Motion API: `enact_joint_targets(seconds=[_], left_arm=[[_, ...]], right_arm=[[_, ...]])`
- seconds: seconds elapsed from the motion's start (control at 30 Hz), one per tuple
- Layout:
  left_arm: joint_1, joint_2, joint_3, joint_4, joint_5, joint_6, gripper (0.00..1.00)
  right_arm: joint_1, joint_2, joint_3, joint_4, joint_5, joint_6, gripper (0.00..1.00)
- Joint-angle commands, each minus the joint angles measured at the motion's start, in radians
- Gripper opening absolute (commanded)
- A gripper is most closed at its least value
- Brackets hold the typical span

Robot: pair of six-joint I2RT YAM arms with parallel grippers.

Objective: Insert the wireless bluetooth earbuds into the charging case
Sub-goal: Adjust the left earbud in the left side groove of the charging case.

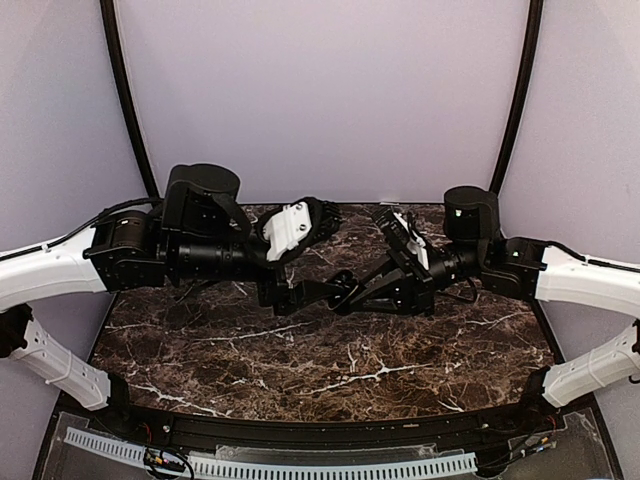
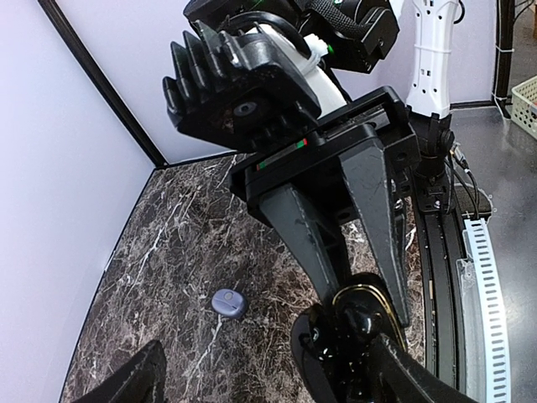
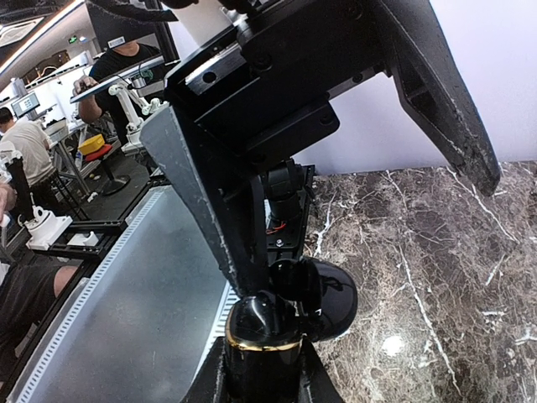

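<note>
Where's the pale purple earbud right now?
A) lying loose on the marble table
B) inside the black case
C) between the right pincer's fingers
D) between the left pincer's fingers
A: the left wrist view shows the earbud lying alone on the table, well apart from the case.

Dark veined marble tabletop [image 1: 300, 370] under pale lilac walls [image 1: 320, 90]; black curved poles [image 1: 125, 90] at the back corners; a white slotted strip [image 1: 300, 465] along the near edge; a cream basket [image 2: 527, 101] off to the side; a seated man in black [image 3: 126, 60] beyond.
</note>
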Motion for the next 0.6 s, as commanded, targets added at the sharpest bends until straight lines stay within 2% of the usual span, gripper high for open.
enact_joint_targets(seconds=[0.0, 0.1, 0.17, 0.37, 0.47, 0.57], left_arm=[[0.032, -0.031, -0.002, 0.047, 0.005, 0.016, 0.82], [0.032, -0.099, -0.077, 0.106, 0.129, 0.032, 0.84], [0.031, -0.130, -0.101, 0.149, 0.161, 0.035, 0.86], [0.020, -0.142, -0.081, 0.126, 0.136, 0.054, 0.87], [0.019, -0.162, -0.094, 0.143, 0.126, 0.022, 0.82], [0.001, -0.145, -0.081, 0.079, 0.141, 0.042, 0.73]], right_arm=[[0.022, -0.029, -0.010, 0.071, -0.069, 0.008, 0.00], [0.010, -0.024, -0.024, 0.111, -0.065, 0.042, 0.00], [0.003, -0.024, -0.038, 0.145, -0.053, 0.065, 0.00], [-0.028, -0.055, -0.066, 0.227, 0.038, 0.104, 0.00], [-0.049, -0.089, -0.090, 0.281, 0.096, 0.114, 0.00], [-0.060, -0.131, -0.135, 0.368, 0.144, 0.116, 0.00]])
